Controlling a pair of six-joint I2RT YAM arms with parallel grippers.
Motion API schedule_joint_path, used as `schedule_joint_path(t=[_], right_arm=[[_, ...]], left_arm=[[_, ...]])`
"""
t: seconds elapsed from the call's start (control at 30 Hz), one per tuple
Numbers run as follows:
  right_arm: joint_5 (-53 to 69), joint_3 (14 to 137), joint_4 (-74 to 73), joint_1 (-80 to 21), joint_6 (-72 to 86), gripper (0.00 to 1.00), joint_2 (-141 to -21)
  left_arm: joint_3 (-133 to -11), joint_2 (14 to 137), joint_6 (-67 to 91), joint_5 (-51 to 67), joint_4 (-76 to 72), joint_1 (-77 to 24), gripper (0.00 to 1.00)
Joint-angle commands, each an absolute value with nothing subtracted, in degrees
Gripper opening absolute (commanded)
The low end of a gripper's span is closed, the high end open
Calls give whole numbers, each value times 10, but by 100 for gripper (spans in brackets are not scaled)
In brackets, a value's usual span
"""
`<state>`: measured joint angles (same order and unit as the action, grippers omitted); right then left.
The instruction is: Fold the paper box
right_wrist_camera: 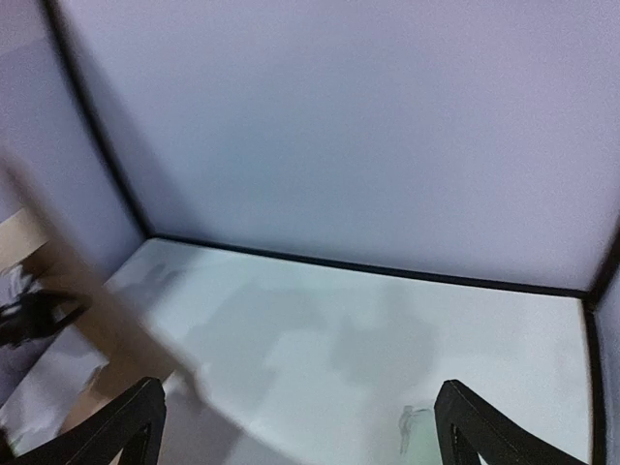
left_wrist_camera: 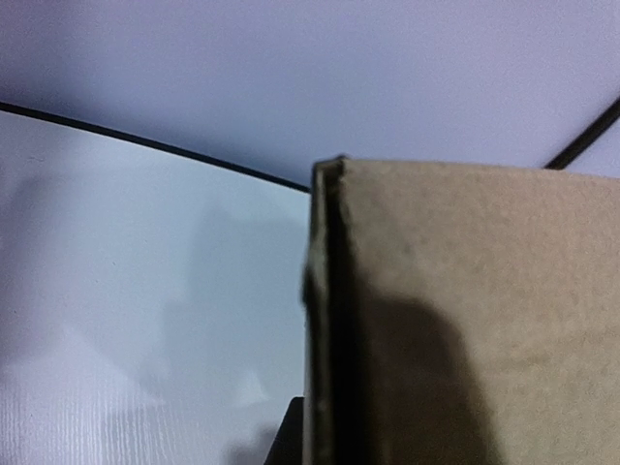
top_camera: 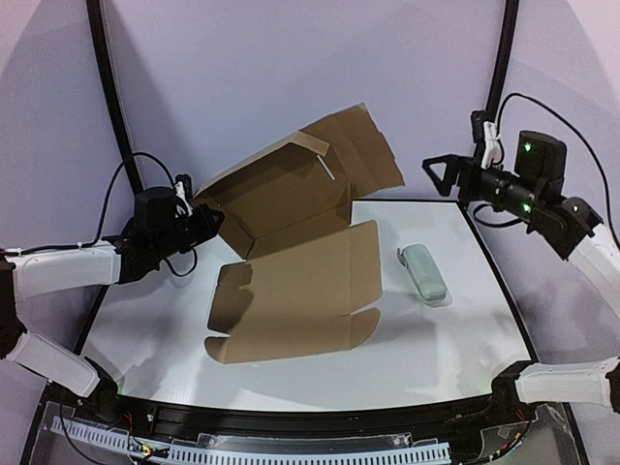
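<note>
Early stage. The paper box (top_camera: 291, 281) sits mid-bench toward the far-left, mostly unfolded: near panel and its flaps lie flat, the far panels are raised and lean over the far edge, and one left side wall is up. No tabs look locked. Side walls, front and lid are left to do, I'd judge.

Left gripper (top_camera: 205, 225) is at the box's left wall - pinching or not, can't tell. Right gripper (top_camera: 441, 174) is spread wide and empty, above the far-right corner. The grey-green case (top_camera: 423, 274) lies right of the box.

Plain brown paper box (top_camera: 291, 281); white table (top_camera: 455, 329); small case (top_camera: 422, 274) seemingly grey-green.
</note>
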<state>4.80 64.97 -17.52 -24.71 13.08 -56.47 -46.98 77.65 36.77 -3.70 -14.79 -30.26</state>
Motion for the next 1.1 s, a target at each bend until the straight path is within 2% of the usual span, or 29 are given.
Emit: schedule_joint_path(t=[0.0,0.23,0.3,0.43,0.77,1.07], right_arm=[[-22,713,-241,-209,119,98,-618],[191,844,-283,-194,95,96,-782],[272,855,-281,-199,110,94,-806],[322,849,-269,-234,102,94,-824],[316,827,-240,-299,95,95,-831],[250,820,-193,-355,98,96,-864]], left_arm=[[-496,761,340,24,-110,-303,1],[-505,764,321,38,-72,-303,1],[-511,765,319,32,-62,-303,1],[-523,772,323,19,-47,-303,1],[-554,792,344,-24,-3,-303,1],[-565,798,362,-36,26,-303,1]])
